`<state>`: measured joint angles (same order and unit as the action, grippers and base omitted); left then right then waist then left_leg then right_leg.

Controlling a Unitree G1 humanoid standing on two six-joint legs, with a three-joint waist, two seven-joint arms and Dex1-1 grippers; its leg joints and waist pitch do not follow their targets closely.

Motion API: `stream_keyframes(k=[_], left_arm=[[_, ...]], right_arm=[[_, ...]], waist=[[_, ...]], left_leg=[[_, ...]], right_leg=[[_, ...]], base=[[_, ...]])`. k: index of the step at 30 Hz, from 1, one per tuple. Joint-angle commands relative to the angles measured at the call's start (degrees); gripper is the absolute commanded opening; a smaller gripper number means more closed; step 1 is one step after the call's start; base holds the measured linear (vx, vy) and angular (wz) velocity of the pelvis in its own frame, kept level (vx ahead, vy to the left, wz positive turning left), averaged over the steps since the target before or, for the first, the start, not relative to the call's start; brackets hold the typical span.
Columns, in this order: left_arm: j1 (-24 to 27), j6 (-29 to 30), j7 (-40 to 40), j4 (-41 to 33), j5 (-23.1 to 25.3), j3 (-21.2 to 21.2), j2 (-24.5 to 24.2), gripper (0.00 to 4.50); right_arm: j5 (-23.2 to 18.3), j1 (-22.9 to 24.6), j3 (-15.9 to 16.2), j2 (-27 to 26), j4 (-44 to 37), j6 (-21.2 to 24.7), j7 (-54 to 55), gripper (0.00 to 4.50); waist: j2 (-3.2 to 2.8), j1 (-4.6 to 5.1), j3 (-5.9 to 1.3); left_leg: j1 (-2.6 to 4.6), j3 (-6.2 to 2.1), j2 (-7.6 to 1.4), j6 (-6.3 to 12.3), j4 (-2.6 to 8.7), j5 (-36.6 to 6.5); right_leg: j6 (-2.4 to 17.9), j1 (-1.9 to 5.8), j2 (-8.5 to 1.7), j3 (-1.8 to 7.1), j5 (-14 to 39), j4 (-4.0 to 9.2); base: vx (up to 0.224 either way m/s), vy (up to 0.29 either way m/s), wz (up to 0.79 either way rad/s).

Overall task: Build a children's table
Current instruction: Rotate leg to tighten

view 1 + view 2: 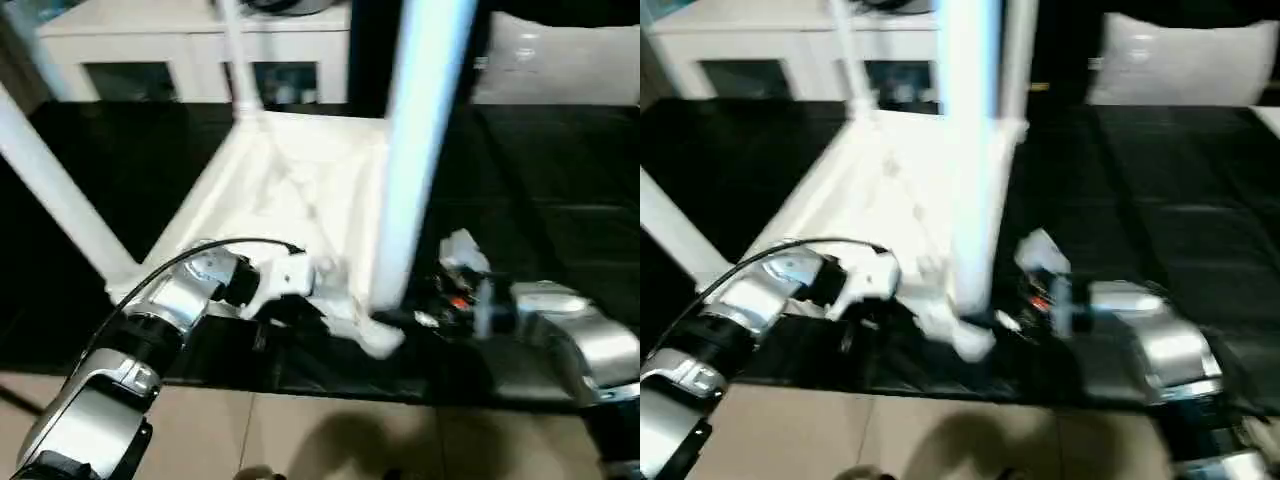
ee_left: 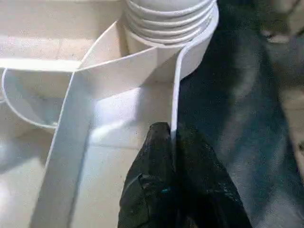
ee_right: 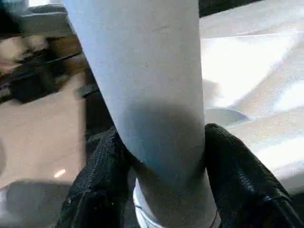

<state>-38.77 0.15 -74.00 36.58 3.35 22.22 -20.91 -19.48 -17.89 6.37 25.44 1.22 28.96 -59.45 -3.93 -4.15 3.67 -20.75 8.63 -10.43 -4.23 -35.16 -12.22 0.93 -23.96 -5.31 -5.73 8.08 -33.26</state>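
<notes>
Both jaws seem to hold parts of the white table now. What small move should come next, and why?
Probably the right gripper should twist the leg further into its corner socket. Its jaws sit on both sides of the leg near its base, and thread rings still show above the socket. The left gripper pinches the tabletop's thin rim, which steadies it.

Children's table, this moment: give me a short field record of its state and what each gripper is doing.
table top: upside down on the black work surface
legs standing in corners: four visible
near leg: upright, threaded end at its corner socket
left gripper: shut on the table top's rim
right gripper: fingers either side of the near leg
</notes>
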Motion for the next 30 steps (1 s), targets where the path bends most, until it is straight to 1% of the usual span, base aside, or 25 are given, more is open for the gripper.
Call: stream_keyframes(k=[1, 2, 3, 4, 5, 6, 7, 8, 9, 10, 11, 12, 13, 14, 15, 16, 17, 18, 19, 21, 22, 23, 25, 26, 30], left_arm=[[-0.5, 4.6, 6.8, -3.8, -1.0, -2.9, 2.6, 0.00], [-0.6, 8.4, 11.1, -5.3, -1.1, -4.1, 4.7, 0.00], [-0.6, 9.5, 12.4, -5.7, -1.2, -4.5, 5.4, 0.00], [-0.7, 10.7, 13.6, -6.2, -1.0, -4.6, 6.1, 0.00], [-1.0, 13.0, 17.4, -6.7, -0.4, -5.2, 8.3, 0.00], [-1.0, 13.0, 17.4, -6.7, -0.4, -5.2, 8.3, 0.00], [-1.5, 14.6, 22.1, -6.7, 0.5, -5.7, 10.7, 0.00], [-2.0, 15.0, 25.7, -6.2, 1.2, -6.0, 12.5, 0.00], [-2.3, 15.1, 27.5, -6.0, 1.7, -6.0, 13.6, 0.00], [-2.4, 15.1, 28.3, -6.1, 1.8, -6.0, 14.4, 0.00], [-2.3, 15.6, 29.0, -6.7, 1.9, -6.0, 15.2, 0.00], [-2.2, 15.8, 29.2, -7.0, 1.9, -6.0, 15.7, 0.00], [-2.0, 16.3, 29.5, -7.9, 1.8, -5.8, 16.3, 0.00], [-1.9, 16.5, 29.7, -8.3, 1.9, -5.6, 16.4, 0.00], [-1.7, 16.7, 29.9, -8.8, 2.2, -5.4, 16.4, 0.00], [-1.6, 16.7, 29.8, -9.1, 2.4, -5.1, 16.2, 0.00], [-1.5, 16.5, 29.7, -9.1, 2.4, -5.0, 16.0, 0.00], [-1.3, 16.3, 29.4, -9.1, 2.5, -4.9, 15.7, 0.00], [-1.2, 16.1, 29.4, -9.1, 2.6, -4.9, 15.4, 0.00], [-0.9, 15.5, 28.7, -8.8, 2.7, -4.7, 14.4, 0.00], [-0.9, 15.5, 28.7, -8.8, 2.7, -4.7, 14.4, 0.00], [-0.5, 14.1, 26.8, -8.5, 2.4, -4.6, 13.1, 0.00], [0.0, 12.2, 24.4, -8.1, 2.1, -4.2, 11.6, 0.00], [0.3, 11.4, 22.9, -8.0, 1.9, -4.0, 10.8, 0.00], [1.2, 6.4, 15.6, -7.6, 0.9, -2.5, 7.1, 0.00]], right_arm=[[0.9, -0.5, 0.7, -4.3, 0.0, 3.3, 7.6, 1.96], [2.5, -1.1, -0.2, -7.7, 0.3, 4.8, 14.3, 1.96], [2.9, -1.2, -0.5, -8.7, 0.3, 5.2, 16.1, 1.96], [3.2, -1.4, -1.2, -10.1, 0.5, 5.9, 18.8, 1.96], [4.7, -2.1, -2.3, -13.3, 1.3, 6.4, 25.2, 1.96], [4.7, -2.1, -2.3, -13.3, 1.3, 6.4, 25.2, 1.96], [6.5, -2.9, -3.9, -17.2, 2.6, 6.3, 32.6, 1.96], [7.1, -3.6, -5.7, -20.1, 3.7, 5.9, 38.0, 1.96], [7.6, -4.0, -6.7, -21.9, 4.5, 5.6, 41.2, 1.96], [8.3, -4.2, -6.6, -22.3, 5.1, 4.7, 42.3, 1.96], [9.0, -4.2, -6.7, -22.9, 5.4, 3.5, 43.1, 1.96], [9.0, -4.2, -6.9, -23.1, 5.5, 2.7, 43.2, 1.96], [9.0, -4.1, -7.5, -23.8, 5.5, 1.3, 44.0, 2.30], [9.0, -4.1, -8.1, -24.2, 5.5, 0.8, 44.5, 2.51], [9.1, -4.0, -8.4, -24.2, 5.1, 0.5, 44.6, 2.51], [8.9, -3.8, -8.5, -24.0, 4.5, 0.5, 44.1, 2.69], [8.7, -3.6, -8.5, -23.8, 4.2, 0.5, 43.7, 2.74], [8.4, -3.3, -8.7, -23.7, 3.6, 0.6, 43.2, 2.83], [8.4, -3.0, -9.0, -23.7, 2.8, 0.8, 43.0, 2.87], [7.6, -2.2, -8.7, -22.0, 1.1, 0.9, 41.0, 3.12], [7.6, -2.2, -8.7, -22.0, 1.1, 0.9, 41.0, 3.12], [6.3, -1.2, -8.1, -19.1, -0.8, 0.6, 36.8, 3.31], [5.0, -0.4, -8.0, -15.8, -2.4, 0.0, 31.6, 3.36], [4.3, -0.1, -8.0, -14.0, -2.9, -0.1, 29.0, 3.61], [2.1, 0.4, -8.0, -6.5, -3.3, -1.7, 17.5, 3.82]], waist=[[1.40, 0.18, -3.84], [1.48, 0.87, -3.84], [1.62, 1.24, -3.86], [1.63, 1.81, -3.77], [1.73, 2.28, -3.85], [1.63, 2.64, -3.84], [1.67, 2.81, -3.97], [1.38, 2.98, -4.04], [1.45, 3.20, -4.02], [1.41, 3.32, -4.20], [1.40, 3.25, -4.37], [1.21, 3.18, -4.50], [1.24, 3.16, -4.58], [1.20, 3.11, -4.74], [0.97, 3.06, -4.86], [1.14, 3.07, -5.08], [0.98, 3.00, -5.16], [0.97, 2.88, -5.22], [0.97, 2.83, -5.21], [0.92, 2.63, -5.08], [1.00, 2.39, -5.01], [0.97, 1.99, -4.94], [0.95, 1.70, -4.79], [1.08, 1.57, -4.77], [1.08, 1.37, -4.66]], left_leg=[[-0.54, -0.07, -1.65, 2.52, 4.67, -7.5], [-0.57, -0.09, -1.38, 2.22, 4.61, -8.1], [-0.54, -0.11, -1.46, 1.81, 4.68, -7.8], [-0.60, -0.13, -1.12, 1.72, 4.59, -8.5], [-0.64, -0.14, -1.03, 2.01, 4.56, -8.1], [-0.54, -0.09, -0.90, 2.18, 4.46, -8.2], [-0.52, -0.04, -0.85, 2.29, 4.40, -7.9], [-0.28, 0.01, -0.81, 2.56, 4.35, -7.6], [-0.46, 0.03, -0.83, 2.63, 4.34, -7.4], [-0.33, -0.01, -0.88, 2.82, 4.40, -6.8], [-0.48, -0.03, -0.92, 3.38, 4.37, -5.7], [-0.45, 0.03, -1.09, 4.07, 4.28, -4.7], [-0.57, 0.00, -1.09, 4.49, 4.22, -4.1], [-0.69, -0.03, -1.15, 5.29, 4.13, -2.7], [-0.74, -0.11, -1.18, 5.64, 4.10, -2.0], [-0.80, -0.07, -1.09, 6.71, 3.84, -0.5], [-0.95, -0.14, -1.10, 8.00, 3.68, 1.5], [-0.98, -0.14, -1.12, 9.22, 3.52, 2.8], [-0.99, -0.10, -1.11, 9.69, 3.46, 3.0], [-0.94, 0.00, -1.11, 10.21, 3.45, 2.4], [-0.86, 0.09, -1.17, 10.28, 3.48, 1.6], [-0.76, 0.07, -1.23, 10.14, 3.53, 0.7], [-0.80, 0.14, -1.30, 10.06, 3.59, -0.3], [-0.82, 0.11, -1.38, 9.95, 3.63, -0.7], [-0.79, 0.22, -1.37, 9.34, 3.68, -3.0]], right_leg=[[7.5, 4.16, -3.14, 2.26, 25.6, 4.23], [6.7, 4.15, -3.11, 2.02, 27.4, 4.68], [6.7, 4.18, -3.08, 2.05, 27.3, 4.56], [6.0, 4.09, -2.97, 1.79, 28.8, 4.97], [5.8, 4.12, -2.95, 1.84, 28.7, 4.99], [5.7, 3.91, -2.83, 1.73, 28.9, 5.21], [5.7, 3.98, -2.78, 1.76, 28.6, 5.22], [6.1, 3.68, -2.82, 1.80, 27.9, 5.31], [6.2, 3.72, -2.73, 1.86, 27.3, 5.29], [6.7, 3.70, -2.67, 1.86, 25.8, 5.15], [7.2, 3.98, -2.60, 1.94, 23.0, 4.81], [8.3, 3.91, -2.66, 2.13, 19.8, 4.48], [8.8, 4.05, -2.62, 2.16, 18.0, 4.26], [10.1, 4.24, -2.68, 2.27, 14.4, 3.73], [10.8, 4.38, -2.72, 2.29, 12.7, 3.46], [11.9, 4.47, -2.69, 2.34, 9.3, 3.09], [12.9, 4.52, -2.63, 2.36, 6.1, 2.69], [13.7, 4.50, -2.64, 2.32, 4.2, 2.46], [13.9, 4.45, -2.60, 2.31, 3.8, 2.45], [14.2, 4.39, -2.67, 2.28, 4.9, 2.64], [13.8, 4.41, -2.65, 2.32, 6.2, 2.81], [13.2, 4.41, -2.60, 2.25, 7.6, 2.99], [12.8, 4.41, -2.58, 2.31, 8.6, 3.07], [12.5, 4.47, -2.60, 2.35, 8.9, 3.06], [12.0, 4.33, -2.75, 2.32, 11.9, 3.44]], base=[[0.000, 0.000, 0.00], [0.000, 0.000, 0.00], [0.000, 0.000, 0.00], [0.000, 0.000, 0.00], [0.000, 0.000, 0.00], [0.000, 0.000, 0.00], [0.000, 0.000, 0.00], [0.000, 0.000, 0.00], [0.000, 0.000, 0.00], [0.000, 0.000, 0.00], [0.000, 0.000, 0.00], [0.000, 0.000, 0.00], [0.000, 0.000, 0.00], [0.000, 0.000, 0.00], [0.000, 0.000, 0.00], [0.000, 0.000, 0.00], [0.000, 0.000, 0.00], [0.000, 0.000, 0.00], [0.000, 0.000, 0.00], [0.000, 0.000, 0.00], [0.000, 0.000, 0.00], [0.000, 0.000, 0.00], [0.000, 0.000, 0.00], [0.000, 0.000, 0.00], [0.000, 0.000, 0.00]])
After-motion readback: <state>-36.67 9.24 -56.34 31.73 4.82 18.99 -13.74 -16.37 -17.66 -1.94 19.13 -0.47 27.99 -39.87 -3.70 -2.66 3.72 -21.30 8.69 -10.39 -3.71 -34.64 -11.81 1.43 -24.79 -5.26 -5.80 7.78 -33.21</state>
